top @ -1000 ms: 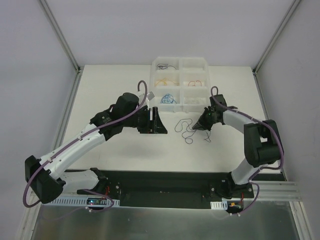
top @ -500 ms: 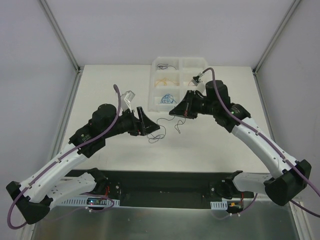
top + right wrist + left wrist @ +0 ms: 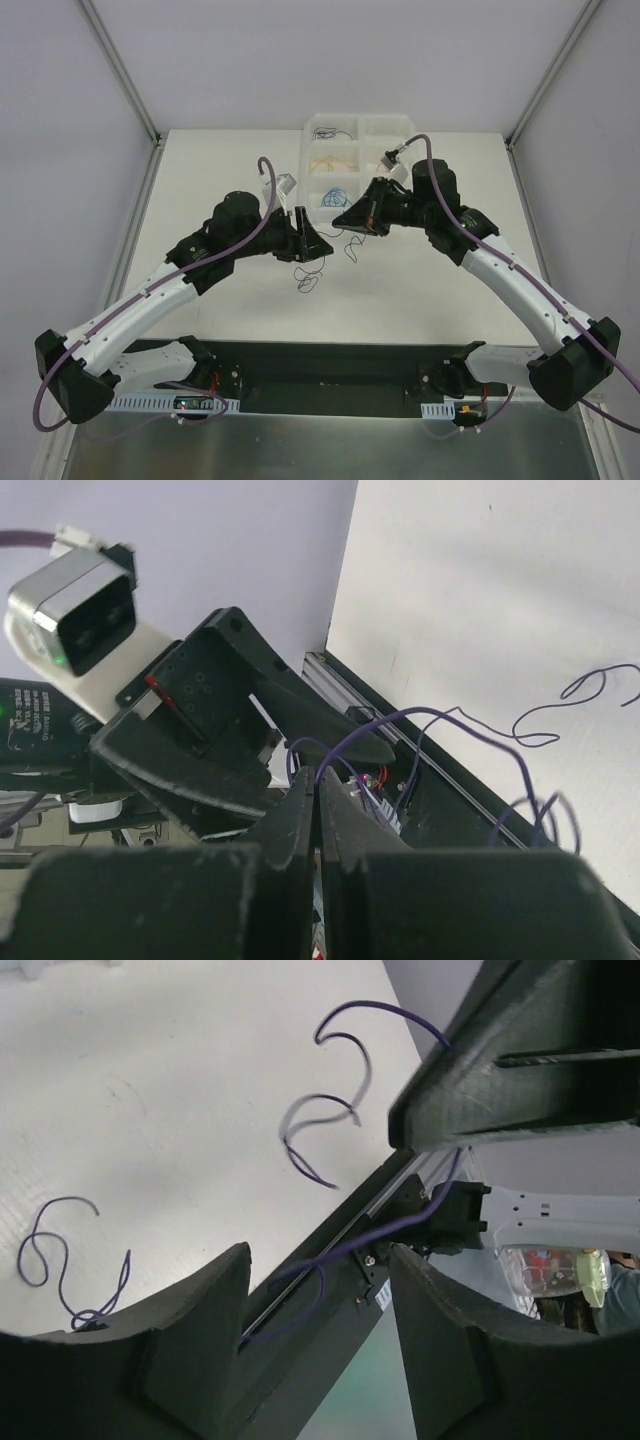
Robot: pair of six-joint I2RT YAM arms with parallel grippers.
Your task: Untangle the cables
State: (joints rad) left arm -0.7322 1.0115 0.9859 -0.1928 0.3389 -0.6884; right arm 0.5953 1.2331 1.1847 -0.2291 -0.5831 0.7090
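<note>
My right gripper [image 3: 338, 224] hovers above the table's middle, shut on a dark purple cable [image 3: 440, 715] that arcs out of its tips [image 3: 320, 775] and hangs down. Facing it, almost tip to tip, my left gripper [image 3: 308, 243] stands open. In the left wrist view that held cable [image 3: 305, 1280] passes through the gap between my left gripper's [image 3: 318, 1260] fingers without either pad touching it, and its loose end [image 3: 330, 1125] curls in the air. The cable's other end hangs loose over the table [image 3: 60, 1265].
A white compartment tray [image 3: 362, 120] stands at the back centre, holding blue [image 3: 335, 197], orange [image 3: 322, 160] and red [image 3: 392, 165] cables in separate cells. The black base rail [image 3: 330, 365] runs along the near edge.
My right arm has lifted the purple cable off the table and swung left. The left gripper has stayed open in nearly the same place, one strand dropping to the table.
</note>
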